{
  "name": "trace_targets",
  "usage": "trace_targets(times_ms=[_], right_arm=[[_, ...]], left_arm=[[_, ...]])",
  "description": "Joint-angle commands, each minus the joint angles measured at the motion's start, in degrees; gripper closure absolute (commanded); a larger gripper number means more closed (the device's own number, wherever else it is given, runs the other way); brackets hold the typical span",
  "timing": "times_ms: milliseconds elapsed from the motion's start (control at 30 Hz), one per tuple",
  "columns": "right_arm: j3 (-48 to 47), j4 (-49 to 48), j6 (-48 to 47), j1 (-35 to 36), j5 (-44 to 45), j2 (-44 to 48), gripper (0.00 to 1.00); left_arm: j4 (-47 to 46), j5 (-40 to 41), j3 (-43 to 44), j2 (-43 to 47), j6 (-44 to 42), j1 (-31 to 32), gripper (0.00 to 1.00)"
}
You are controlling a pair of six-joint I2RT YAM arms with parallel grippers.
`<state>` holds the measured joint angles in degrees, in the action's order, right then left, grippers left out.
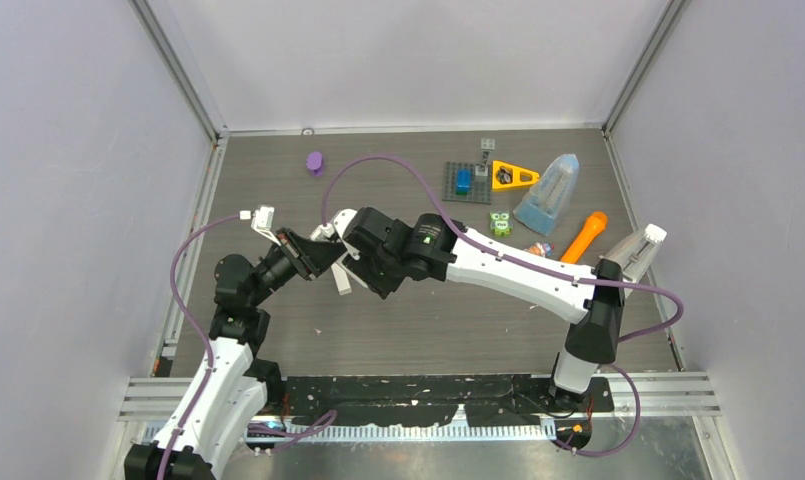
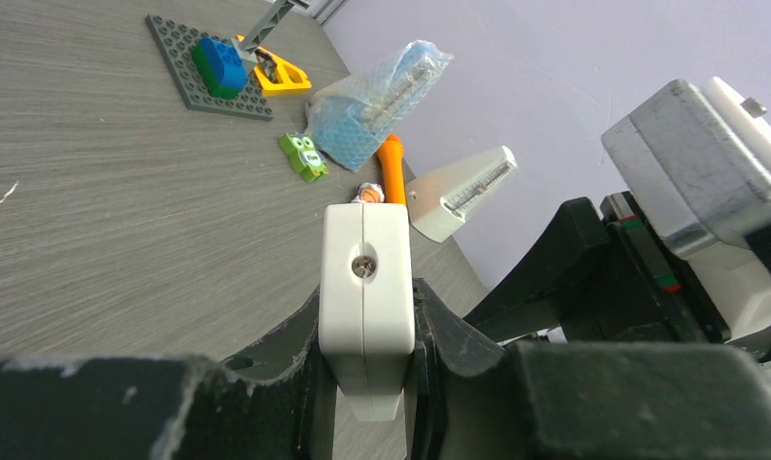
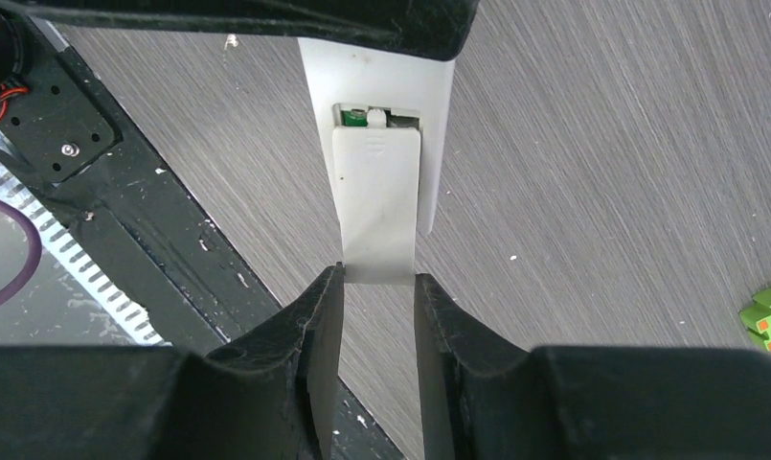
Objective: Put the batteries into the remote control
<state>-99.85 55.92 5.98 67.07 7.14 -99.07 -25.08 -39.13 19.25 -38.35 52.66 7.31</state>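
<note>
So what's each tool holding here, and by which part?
The left tool clamps the remote by one end; the right tool pinches its battery cover by the free end.

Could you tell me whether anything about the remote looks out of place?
Yes: the white plastic battery cover sits short of closed on the white remote control, leaving a gap where a green-tipped battery shows.
</note>
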Motion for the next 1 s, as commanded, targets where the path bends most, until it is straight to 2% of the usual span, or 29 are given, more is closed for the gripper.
trace_targets(times_ms=[0, 967], right_arm=[[-2.8, 1.1, 1.2, 0.6, 1.9, -0.9, 0.72], [-6.5, 1.4, 4.1, 0.5, 4.8, -3.6, 0.72]], left_arm=[[-4.6, -1.1, 0.2, 0.9, 0.4, -0.2, 1.00], [-4.2, -1.6, -1.0, 2.2, 3.1, -0.1, 1.00]])
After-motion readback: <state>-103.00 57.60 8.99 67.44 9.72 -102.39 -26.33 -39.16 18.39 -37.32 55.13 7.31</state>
